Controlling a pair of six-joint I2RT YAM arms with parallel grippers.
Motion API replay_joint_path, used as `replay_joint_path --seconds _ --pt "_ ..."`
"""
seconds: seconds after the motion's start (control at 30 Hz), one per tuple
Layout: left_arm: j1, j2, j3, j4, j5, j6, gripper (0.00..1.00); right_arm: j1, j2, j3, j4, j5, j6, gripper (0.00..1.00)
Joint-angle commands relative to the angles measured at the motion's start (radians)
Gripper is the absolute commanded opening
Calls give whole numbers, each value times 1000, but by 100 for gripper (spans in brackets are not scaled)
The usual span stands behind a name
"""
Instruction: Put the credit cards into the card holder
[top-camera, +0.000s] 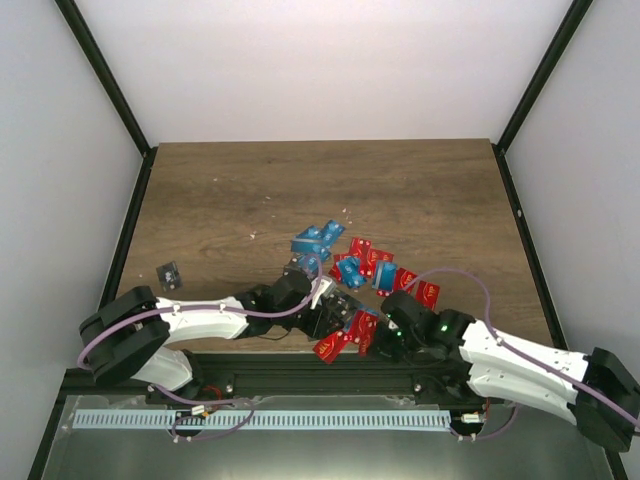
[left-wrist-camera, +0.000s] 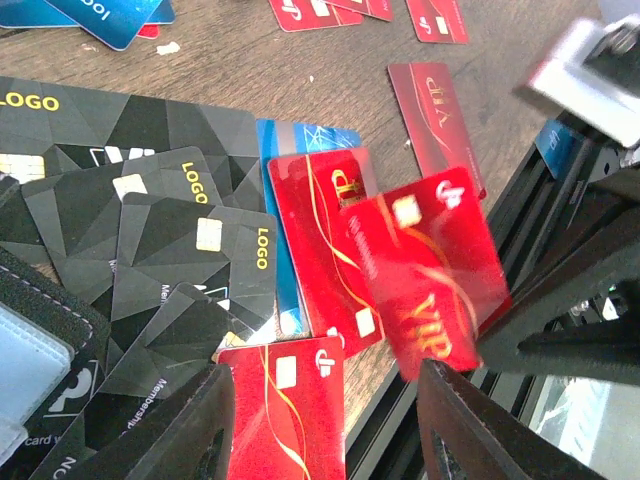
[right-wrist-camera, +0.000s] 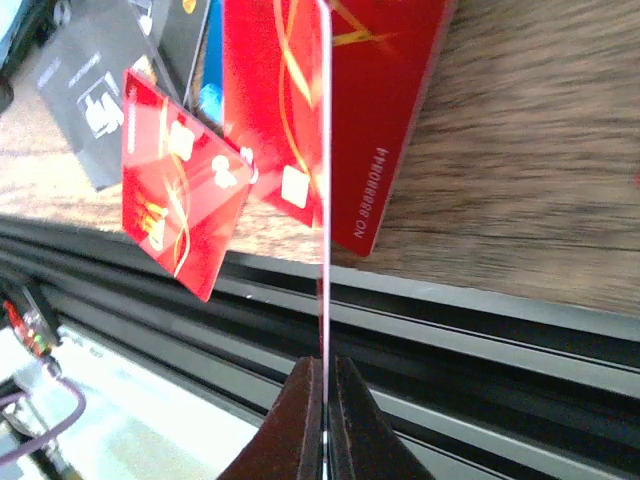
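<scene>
At the near edge of the tabletop (top-camera: 300, 190), our right pincer (right-wrist-camera: 325, 372) pinches a red card (left-wrist-camera: 430, 270) edge-on. We note the card holder (left-wrist-camera: 30, 350) at its ten o'clock, beside the half-spread left pincer (left-wrist-camera: 330, 420).

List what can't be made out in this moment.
Card holder: cut off by the left wrist view's corner; lost beneath the left gripper in the top view.
Lone black card: too small in the top view to read.
Left fingers: bases cut by the left wrist view's bottom edge; contact unclear.
</scene>
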Motion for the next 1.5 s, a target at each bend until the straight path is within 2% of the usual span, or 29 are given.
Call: replay_joint_path --seconds 0.0,0.13,0.3,0.47,0.57,0.67,0.8,0.9,1.0,1.13,1.47 --pt "-4 -10 21 -4 -9 10 52 -13 -42 110 -258 182 62 1" --pt "-4 -41 10 -16 -37 11 52 -17 -31 178 -304 267 48 1" --pt "3 -114 7 -88 -104 26 52 -28 -23 236 -183 277 -51 1" --pt "45 -226 -16 -161 -154 37 52 -64 14 281 -32 210 -192 1" --pt "84 -315 -36 -185 -138 42 53 -75 35 294 65 151 -264 1" --pt "123 -420 -58 -201 -119 46 57 -87 36 290 161 88 -326 1" --pt "206 -522 -88 -182 -29 48 60 -128 20 260 313 -26 -419 1" --pt "281 -573 -102 -142 98 43 60 -168 -6 229 413 -118 -464 1" --pt "342 -602 -122 -57 237 14 61 -190 -28 214 493 -199 -503 1" --pt "368 -604 -133 96 393 -37 63 -192 -29 216 571 -290 -533 1" --pt "368 -601 -148 338 495 -162 62 -192 0 219 697 -455 -535 1"
